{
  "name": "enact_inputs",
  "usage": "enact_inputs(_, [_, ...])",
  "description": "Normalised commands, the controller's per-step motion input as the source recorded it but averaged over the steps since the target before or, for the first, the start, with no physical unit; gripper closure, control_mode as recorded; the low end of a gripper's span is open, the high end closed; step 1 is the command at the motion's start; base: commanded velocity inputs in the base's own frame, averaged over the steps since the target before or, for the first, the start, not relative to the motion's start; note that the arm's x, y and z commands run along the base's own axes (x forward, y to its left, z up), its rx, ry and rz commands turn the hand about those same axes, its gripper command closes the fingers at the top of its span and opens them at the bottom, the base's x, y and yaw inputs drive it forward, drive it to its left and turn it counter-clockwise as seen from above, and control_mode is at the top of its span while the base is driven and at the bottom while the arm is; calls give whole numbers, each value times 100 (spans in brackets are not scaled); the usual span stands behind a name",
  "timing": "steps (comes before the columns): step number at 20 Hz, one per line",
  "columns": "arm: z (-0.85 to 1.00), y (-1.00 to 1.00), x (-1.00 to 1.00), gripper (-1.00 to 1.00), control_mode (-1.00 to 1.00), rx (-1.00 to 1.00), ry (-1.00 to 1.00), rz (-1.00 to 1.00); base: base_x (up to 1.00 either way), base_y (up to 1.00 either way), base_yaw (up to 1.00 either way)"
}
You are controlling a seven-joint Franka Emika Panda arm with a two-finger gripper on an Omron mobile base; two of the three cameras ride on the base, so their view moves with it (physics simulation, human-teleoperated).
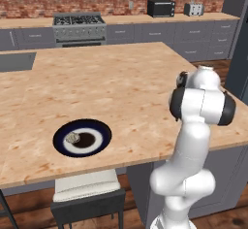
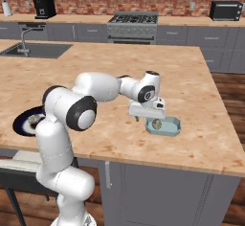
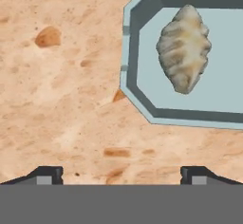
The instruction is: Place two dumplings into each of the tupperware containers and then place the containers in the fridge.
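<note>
A small pale blue tupperware container point(image 2: 173, 127) sits on the wooden island near its right front edge, with one beige dumpling point(image 2: 156, 123) inside. My gripper point(image 2: 149, 117) hovers just beside the container's left end, open and holding nothing. In the hand view the container's rim point(image 3: 137, 76) fills the upper right and the dumpling point(image 3: 184, 47) lies inside it. The gripper point(image 3: 122, 175) stands over bare wood, its dark fingertips point(image 3: 46, 174) wide apart. Another dumpling point(image 1: 72, 137) rests on a round dark blue plate point(image 1: 99, 143) near the island's front left. The fridge is partly in view.
A stool point(image 1: 87, 194) stands under the island's front edge below the plate. A sink point(image 2: 36, 50) is set into the island's far left. The stove point(image 1: 79, 26), microwave point(image 1: 161, 8) and toaster point(image 1: 193, 9) line the back counter.
</note>
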Motion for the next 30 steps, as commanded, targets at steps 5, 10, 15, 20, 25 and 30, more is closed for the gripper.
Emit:
enact_inputs(5, [23,100,-31,-100,-100,-5,0,0,0,0,0])
enact_inputs(10, [41,100,-15,-100,-100,0,0,0,0,0,0])
enact_inputs(15, [37,96,-1,-100,-100,0,0,2,0,0,0])
enact_inputs(20, [15,79,-3,-100,-100,0,0,5,0,0,0])
enact_inputs(25, [14,76,-9,-100,-100,0,1,5,0,0,0])
enact_inputs(30, [0,78,-13,-100,-100,0,1,5,0,0,0])
